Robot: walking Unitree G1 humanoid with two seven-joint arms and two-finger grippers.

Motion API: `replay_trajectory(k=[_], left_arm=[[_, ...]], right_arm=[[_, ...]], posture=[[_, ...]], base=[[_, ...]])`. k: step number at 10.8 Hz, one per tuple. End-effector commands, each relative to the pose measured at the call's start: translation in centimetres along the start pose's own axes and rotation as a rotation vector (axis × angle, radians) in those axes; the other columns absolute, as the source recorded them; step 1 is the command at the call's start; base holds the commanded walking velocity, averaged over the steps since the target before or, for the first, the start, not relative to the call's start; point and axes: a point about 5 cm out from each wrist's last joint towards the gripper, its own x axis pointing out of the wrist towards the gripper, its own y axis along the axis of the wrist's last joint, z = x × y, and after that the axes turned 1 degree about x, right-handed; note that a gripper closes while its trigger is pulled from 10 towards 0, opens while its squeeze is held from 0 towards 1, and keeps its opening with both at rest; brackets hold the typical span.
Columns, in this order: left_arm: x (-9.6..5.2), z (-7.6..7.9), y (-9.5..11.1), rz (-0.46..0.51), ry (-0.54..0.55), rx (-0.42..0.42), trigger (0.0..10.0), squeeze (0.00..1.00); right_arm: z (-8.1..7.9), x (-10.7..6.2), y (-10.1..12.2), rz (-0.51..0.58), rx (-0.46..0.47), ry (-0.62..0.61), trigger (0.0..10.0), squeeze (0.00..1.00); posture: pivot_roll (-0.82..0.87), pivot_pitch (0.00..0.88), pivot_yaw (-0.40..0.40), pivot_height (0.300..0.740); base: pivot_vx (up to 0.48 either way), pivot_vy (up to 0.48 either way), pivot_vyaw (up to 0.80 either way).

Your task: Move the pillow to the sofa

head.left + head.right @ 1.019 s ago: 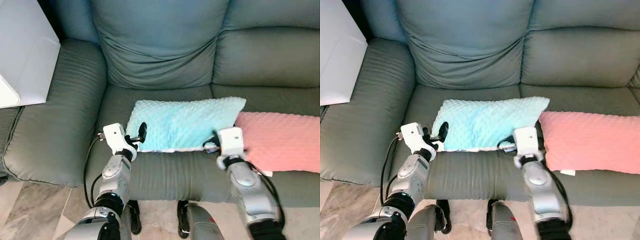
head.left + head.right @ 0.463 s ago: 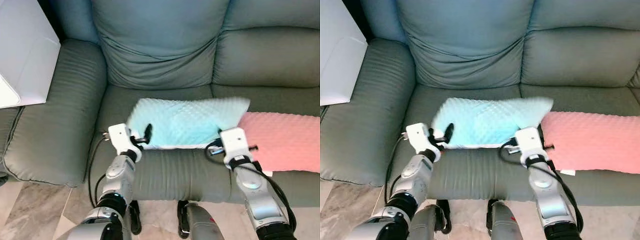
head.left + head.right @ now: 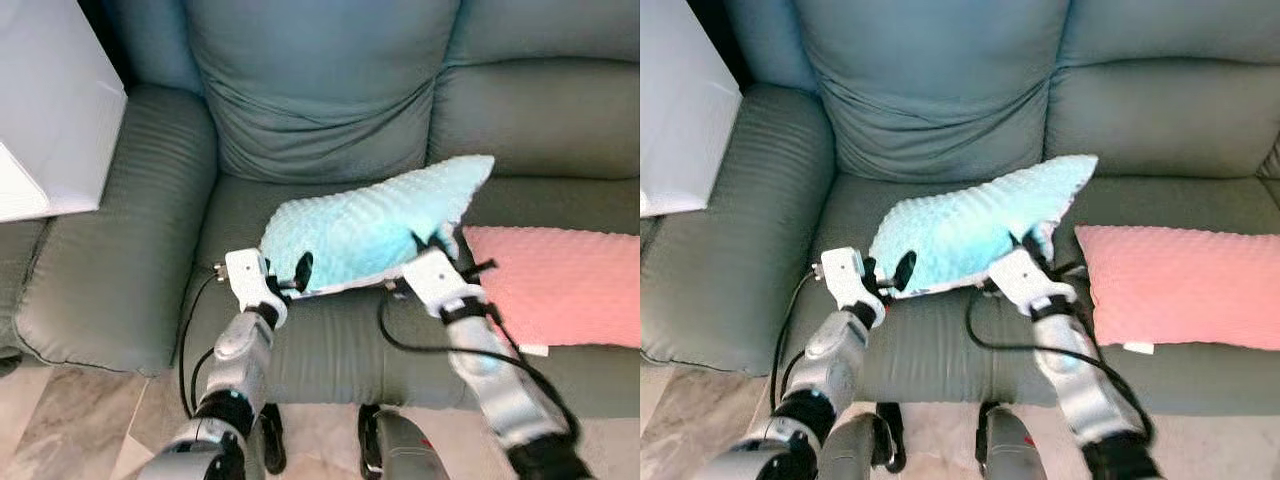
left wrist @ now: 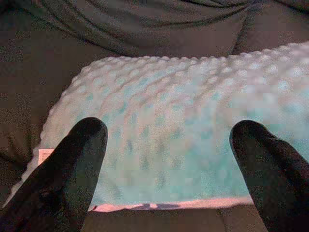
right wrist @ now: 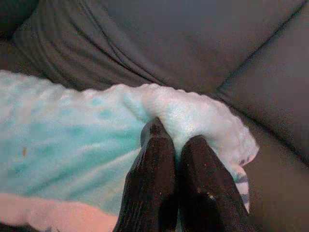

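While our right gripper [image 5: 176, 145] pinches the pillow [image 3: 370, 235], tilting it, our left gripper [image 4: 169, 159] gapes. It seems already on the sofa [image 3: 320, 90], but is still being lifted.

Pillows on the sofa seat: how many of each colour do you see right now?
Light blue dotted plush pillow: 1, pinched at one corner by the right gripper
Pink dotted plush pillow: 1, lying flat on the seat
Total: 2

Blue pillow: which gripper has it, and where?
The right gripper pinches the blue pillow at its right edge; the left gripper is open, holding nothing.
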Motion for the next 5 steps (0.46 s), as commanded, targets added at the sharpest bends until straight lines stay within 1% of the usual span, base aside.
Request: replay_trajectory(k=[1,2,3,5], left_arm=[[-0.5,-0.4,-0.4,-0.003,-0.002,0.015,10.0,0.00],[-0.7,-0.7,0.1,0.033,0.001,0.036,10.0,0.00],[-0.9,-1.2,1.0,0.081,0.017,0.064,10.0,0.00],[-1.4,-2.2,3.1,0.176,0.049,0.122,10.0,0.00]], right_arm=[[0.5,0.1,-0.2,-0.013,0.044,-0.043,10.0,0.00],[1.3,1.0,0.9,0.026,0.122,-0.115,10.0,0.77],[2.4,1.9,2.5,0.094,0.120,-0.182,10.0,1.00],[3.3,2.1,4.2,0.179,0.089,-0.228,10.0,1.00]], posture=[[-0.18,0.194,0.064,0.740],[-0.17,0.177,0.068,0.740],[-0.16,0.157,0.072,0.740],[-0.16,0.126,0.078,0.740]], base=[[0.000,0.000,0.00],[0.000,0.000,0.00],[0.000,0.000,0.00],[0.000,0.000,0.00]])
